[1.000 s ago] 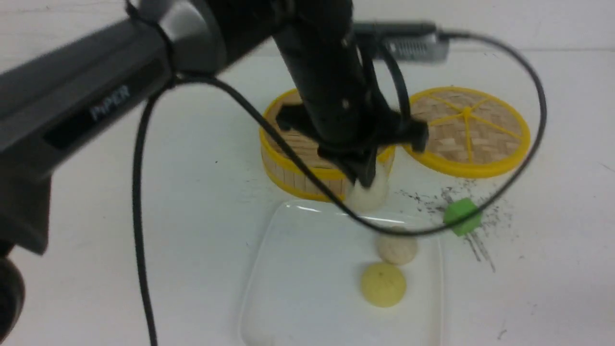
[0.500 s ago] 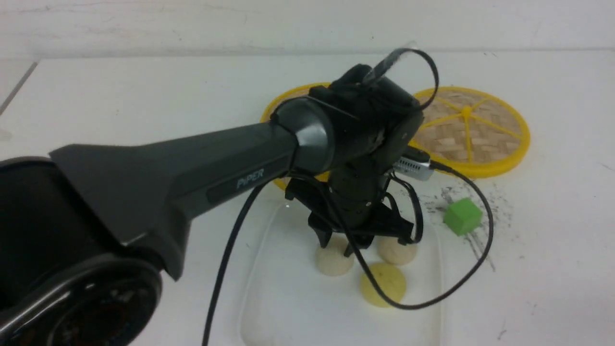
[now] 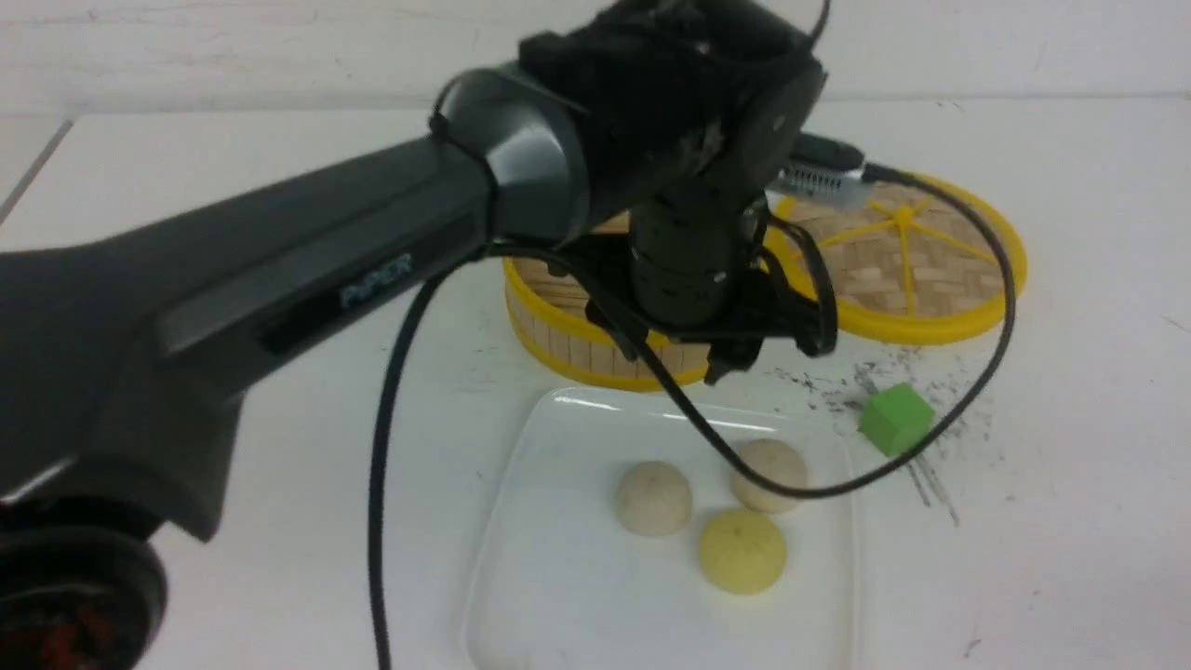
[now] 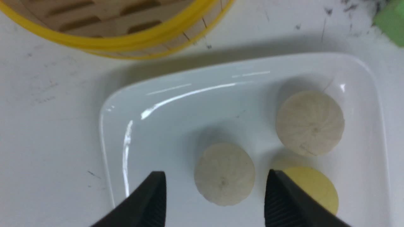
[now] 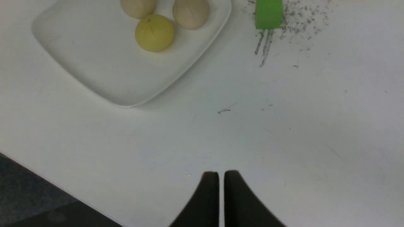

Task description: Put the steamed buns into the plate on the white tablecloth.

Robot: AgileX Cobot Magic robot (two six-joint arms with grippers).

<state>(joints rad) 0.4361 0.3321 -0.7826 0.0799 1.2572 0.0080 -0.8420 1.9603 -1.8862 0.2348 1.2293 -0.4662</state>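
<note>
Two off-white steamed buns (image 3: 653,498) (image 3: 769,475) lie inside the white square plate (image 3: 558,577) on the white tablecloth (image 3: 1070,484). My left gripper (image 3: 679,358) hangs open above the plate's far edge, holding nothing. In the left wrist view its black fingers (image 4: 151,195) stand wide apart, above and to either side of the nearer bun (image 4: 224,173). The other bun (image 4: 310,123) sits toward the plate's corner (image 4: 363,72). My right gripper (image 5: 221,173) is shut and empty over bare tablecloth, well away from the plate (image 5: 104,69).
A yellow bun (image 3: 742,551) lies in the plate beside the two. The yellow-rimmed bamboo basket (image 3: 568,340) stands just behind the plate, its flat lid (image 3: 916,270) to the right. A green cube (image 3: 895,419) sits on scuff marks. The table edge (image 5: 47,186) shows in the right wrist view.
My left gripper carried a bun from the basket side down into the plate, opened and let it go, then rose back above the plate's far edge.
</note>
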